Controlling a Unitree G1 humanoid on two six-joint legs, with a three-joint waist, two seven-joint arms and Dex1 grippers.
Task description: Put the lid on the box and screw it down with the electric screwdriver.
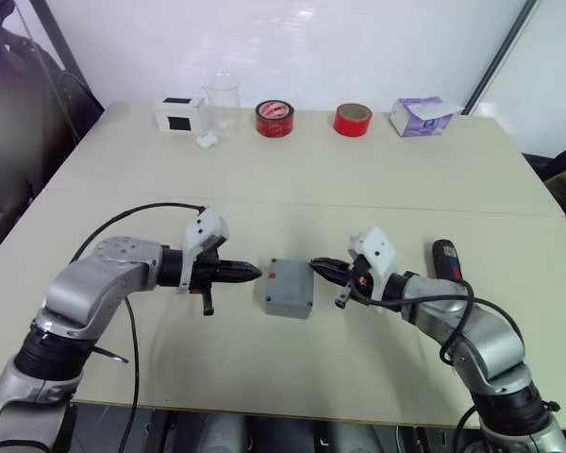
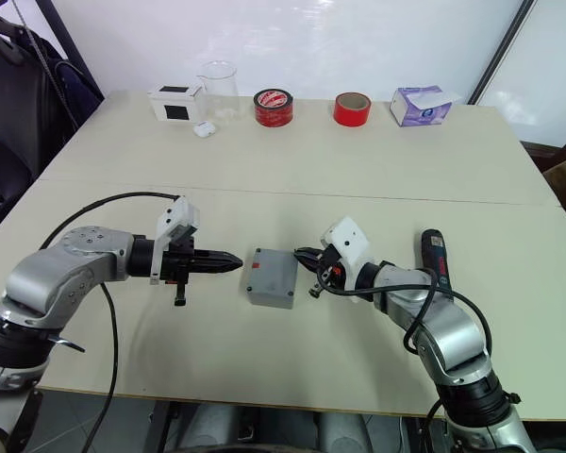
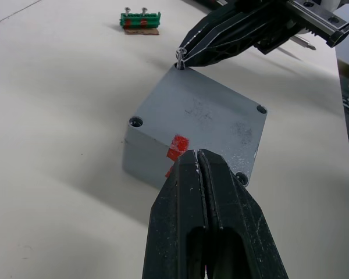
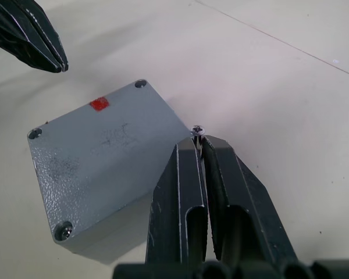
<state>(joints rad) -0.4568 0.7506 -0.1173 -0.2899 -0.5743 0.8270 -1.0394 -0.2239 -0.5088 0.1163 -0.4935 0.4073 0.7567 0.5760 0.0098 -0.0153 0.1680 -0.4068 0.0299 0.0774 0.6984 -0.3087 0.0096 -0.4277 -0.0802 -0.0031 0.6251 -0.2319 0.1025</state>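
Note:
The grey box [image 1: 289,300] stands mid-table with the lid [image 3: 203,116] sitting on top of it; a red mark shows at the lid's edge. My left gripper [image 1: 257,273] is shut and empty, its tips just off the box's left side. My right gripper [image 4: 200,142] is shut on a small screw [image 4: 197,131], held upright at the lid's far-right corner. Another screw [image 4: 63,231] sits in one corner hole of the lid. The electric screwdriver [image 1: 445,260], black with red marking, lies on the table beyond my right forearm.
Along the far edge stand a white box with a black label [image 1: 181,114], a clear beaker [image 1: 223,102], two red tape rolls [image 1: 275,119] [image 1: 353,120] and a purple tissue box [image 1: 421,116]. A small green piece holding screws [image 3: 141,21] lies on the table past the box.

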